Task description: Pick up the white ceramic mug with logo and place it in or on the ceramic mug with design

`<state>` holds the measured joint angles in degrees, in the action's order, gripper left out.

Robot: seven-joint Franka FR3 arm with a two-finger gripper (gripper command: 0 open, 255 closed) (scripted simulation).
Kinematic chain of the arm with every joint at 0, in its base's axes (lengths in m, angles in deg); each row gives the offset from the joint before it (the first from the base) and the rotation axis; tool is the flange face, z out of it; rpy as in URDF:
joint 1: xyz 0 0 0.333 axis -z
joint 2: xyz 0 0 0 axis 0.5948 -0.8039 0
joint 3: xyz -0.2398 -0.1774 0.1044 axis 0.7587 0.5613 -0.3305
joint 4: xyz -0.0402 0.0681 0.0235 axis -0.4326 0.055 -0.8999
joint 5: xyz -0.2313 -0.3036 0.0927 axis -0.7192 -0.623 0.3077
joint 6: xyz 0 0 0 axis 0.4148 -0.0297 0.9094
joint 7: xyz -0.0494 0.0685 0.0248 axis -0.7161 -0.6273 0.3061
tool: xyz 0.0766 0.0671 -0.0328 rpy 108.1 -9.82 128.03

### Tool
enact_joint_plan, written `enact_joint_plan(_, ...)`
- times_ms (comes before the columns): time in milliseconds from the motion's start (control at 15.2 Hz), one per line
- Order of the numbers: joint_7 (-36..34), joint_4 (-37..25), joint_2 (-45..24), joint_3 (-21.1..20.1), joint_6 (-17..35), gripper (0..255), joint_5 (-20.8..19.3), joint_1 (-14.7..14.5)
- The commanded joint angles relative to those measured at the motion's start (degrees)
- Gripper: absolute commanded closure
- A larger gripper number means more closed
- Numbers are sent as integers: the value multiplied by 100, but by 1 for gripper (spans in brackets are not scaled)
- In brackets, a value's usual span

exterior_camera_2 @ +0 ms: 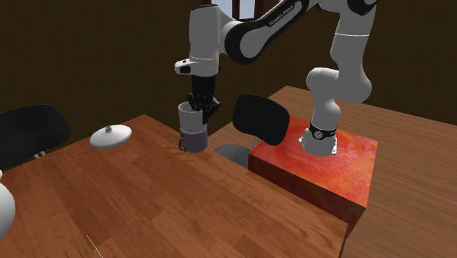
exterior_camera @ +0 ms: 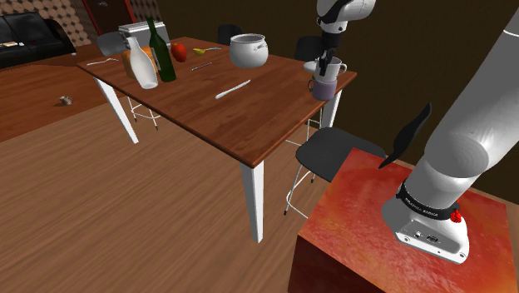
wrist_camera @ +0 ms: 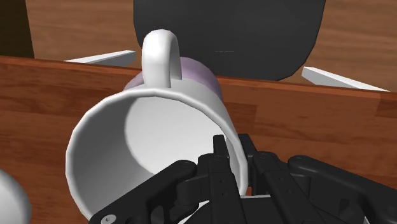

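So the all-black two-finger gripper (wrist_camera: 236,164) is pinched on the rim of the plain white handled mug (wrist_camera: 127,146), one finger inside, one outside. That mug is stacked right on top of the pale purple mug (wrist_camera: 205,79), at the corner of the brown wooden table (exterior_camera: 208,100) near the black chair (exterior_camera: 333,150).

readable text: none | arm (exterior_camera_2: 272,20): faint lettering, too small to read
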<state>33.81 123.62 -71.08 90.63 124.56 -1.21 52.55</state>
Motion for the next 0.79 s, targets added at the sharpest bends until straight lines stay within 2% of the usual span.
enact_joint_plan(0, 0, 0, 0, 0, 1, 255, 0, 0)
enact_joint_plan(66, 0, -1, 0, 0, 1, 0, 0, 0)
enact_joint_plan(396, 0, 0, 0, 0, 1, 0, 0, 0)
enact_joint_plan(660, -81, -401, 306, -16, -689, 0, -114, -12)
enact_joint_plan(726, -81, -401, 306, -16, -689, 0, -114, -12)
